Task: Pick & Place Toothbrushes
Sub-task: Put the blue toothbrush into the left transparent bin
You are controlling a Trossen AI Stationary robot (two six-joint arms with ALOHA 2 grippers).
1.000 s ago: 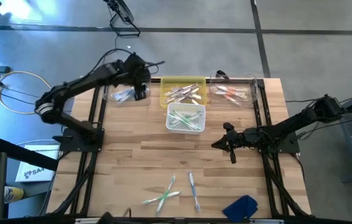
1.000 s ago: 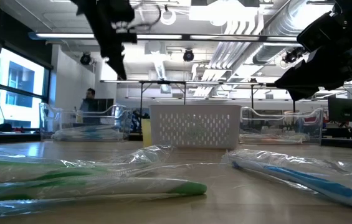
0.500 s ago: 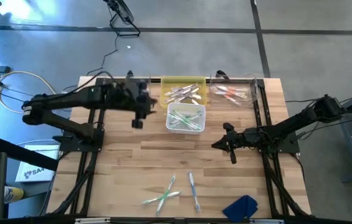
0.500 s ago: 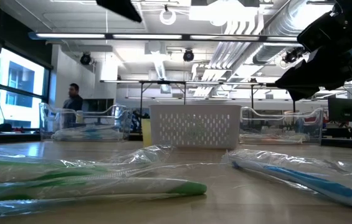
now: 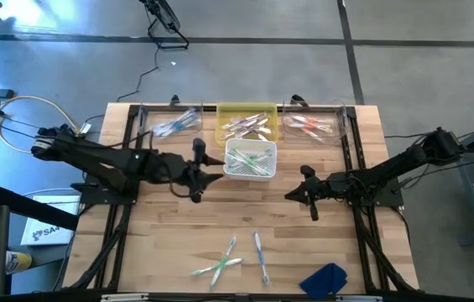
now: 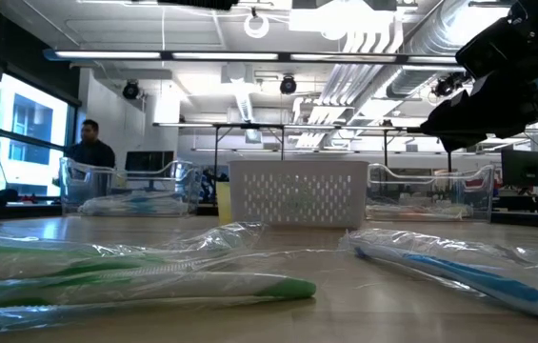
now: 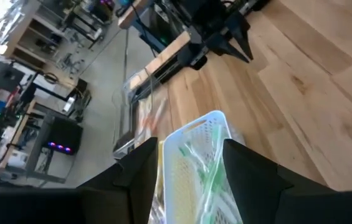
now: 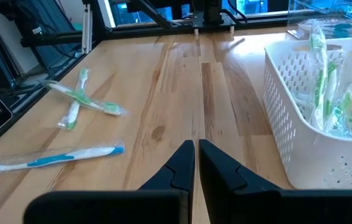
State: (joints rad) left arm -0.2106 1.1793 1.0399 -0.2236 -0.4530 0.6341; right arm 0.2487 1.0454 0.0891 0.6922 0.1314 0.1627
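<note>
Three wrapped toothbrushes lie flat on the wood near the table's front edge: two crossed green ones (image 5: 220,262) (image 8: 79,96) and a blue one (image 5: 260,256) (image 8: 51,157). More toothbrushes fill the white basket (image 5: 250,159), the clear left bin (image 5: 169,124), the yellow bin (image 5: 247,124) and the clear right bin (image 5: 312,126). My left gripper (image 5: 207,172) (image 7: 191,177) hovers open just left of the white basket, which shows between its fingers in the left wrist view; it holds nothing. My right gripper (image 5: 291,193) (image 8: 194,162) waits shut and empty, right of centre.
A blue cloth (image 5: 325,279) lies at the front right corner. Black frame rails (image 5: 127,210) run along both table sides. Bare wood (image 5: 245,210) lies between the basket and the loose toothbrushes. A person (image 6: 88,152) stands in the room beyond the table.
My left gripper has swung away from above the clear left bin, toward the table's near edge and to the right, ending beside the white basket; it has turned as it went. The toothbrushes and bins have not moved.
</note>
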